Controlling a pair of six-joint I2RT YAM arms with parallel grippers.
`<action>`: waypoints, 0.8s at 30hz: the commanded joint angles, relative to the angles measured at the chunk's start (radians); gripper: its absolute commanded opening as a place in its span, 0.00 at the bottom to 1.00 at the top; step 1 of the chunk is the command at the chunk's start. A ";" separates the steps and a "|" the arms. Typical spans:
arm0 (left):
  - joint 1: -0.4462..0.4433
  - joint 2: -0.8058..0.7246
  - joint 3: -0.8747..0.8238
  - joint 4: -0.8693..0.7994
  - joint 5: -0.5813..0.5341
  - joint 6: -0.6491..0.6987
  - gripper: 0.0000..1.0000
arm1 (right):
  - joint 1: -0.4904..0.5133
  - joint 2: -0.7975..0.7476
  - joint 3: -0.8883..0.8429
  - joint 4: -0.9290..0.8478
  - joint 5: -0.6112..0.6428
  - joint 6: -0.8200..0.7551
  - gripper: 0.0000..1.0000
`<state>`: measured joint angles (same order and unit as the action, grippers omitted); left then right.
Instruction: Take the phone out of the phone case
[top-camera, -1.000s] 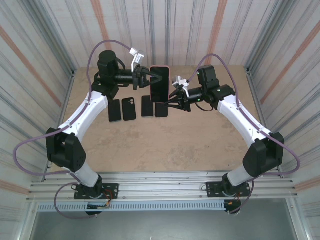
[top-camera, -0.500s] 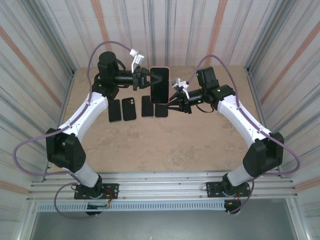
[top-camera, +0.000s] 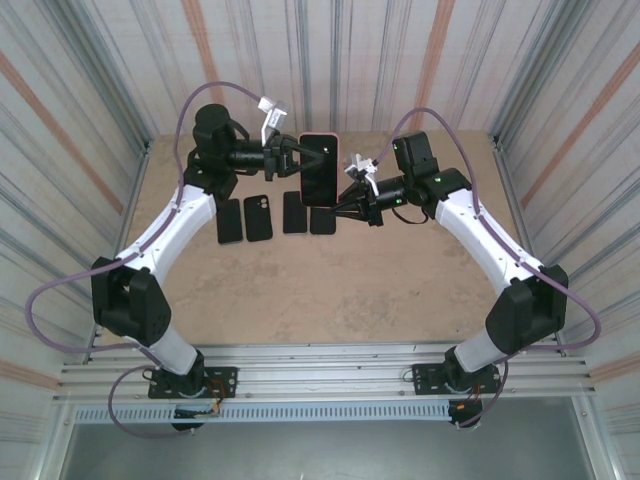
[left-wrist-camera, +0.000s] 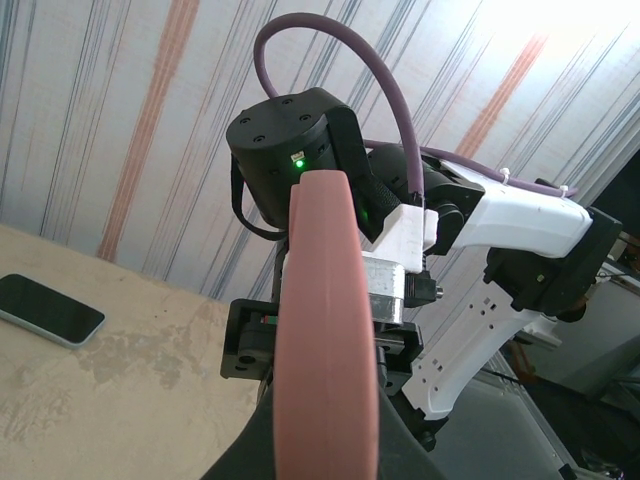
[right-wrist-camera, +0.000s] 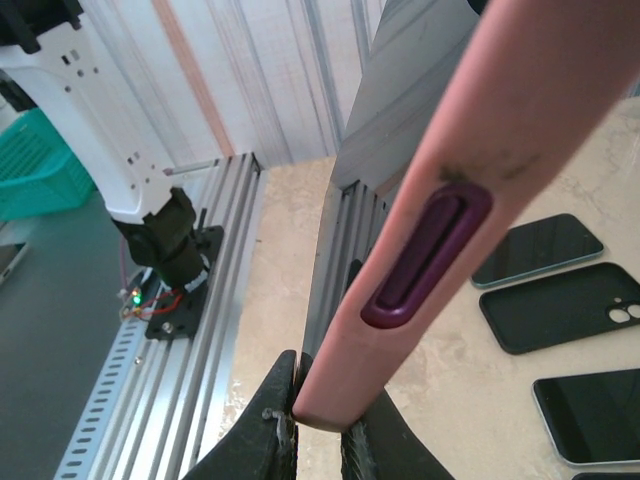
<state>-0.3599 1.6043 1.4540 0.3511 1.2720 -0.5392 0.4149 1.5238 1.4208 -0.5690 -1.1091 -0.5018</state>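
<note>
Phone (top-camera: 320, 172): it sat in its pink case (left-wrist-camera: 325, 330), held aloft over the table (top-camera: 390, 290).
Left gripper (top-camera: 308, 160): fingers clamped the case's left edge.
Right gripper (top-camera: 338, 198): fingers pinched near its lower right corner.
Below: four loose phones (top-camera: 258, 218) lay flat.

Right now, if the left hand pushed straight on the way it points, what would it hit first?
The left hand is clamped on the pink-cased phone, so that comes first; past it, probably the right hand gripping its other edge.
</note>
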 joint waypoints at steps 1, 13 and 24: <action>0.006 -0.054 0.001 0.038 0.024 -0.051 0.00 | 0.007 -0.011 0.044 -0.009 0.068 -0.057 0.09; -0.023 -0.073 -0.001 -0.004 0.090 -0.059 0.00 | 0.035 -0.071 0.037 0.065 0.291 -0.163 0.05; -0.046 -0.041 0.015 0.046 0.113 -0.104 0.00 | 0.042 -0.085 0.056 0.058 0.387 -0.253 0.04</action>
<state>-0.3653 1.5875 1.4525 0.4202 1.3018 -0.5484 0.4633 1.4506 1.4353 -0.5816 -0.8589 -0.6765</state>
